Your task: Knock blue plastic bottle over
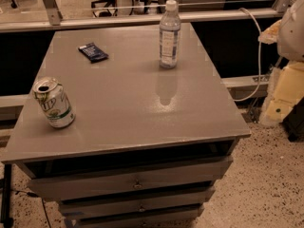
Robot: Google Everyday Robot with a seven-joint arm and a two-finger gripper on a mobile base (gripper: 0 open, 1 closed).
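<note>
Camera view: a slim clear plastic bottle with a bluish tint, a white screw cap and a pale printed label (169, 34) stands upright on the grey glossy surface (123, 103), near its far edge and a little right of the middle. Its faint reflection runs toward the camera. A small flat dark blue packet (93, 52) lies to the bottle's left, also toward the far edge, well apart from it. A green-and-white soda can (53, 103) with an opened top stands near the front left corner, far from both. Under the surface sit grey drawers (137, 184) with small knobs.

The cream-coloured gripper (285, 91) hangs at the right edge of the view, beyond the surface's right side and well apart from the bottle. It touches nothing there, and I cannot tell whether it is spread or closed.
</note>
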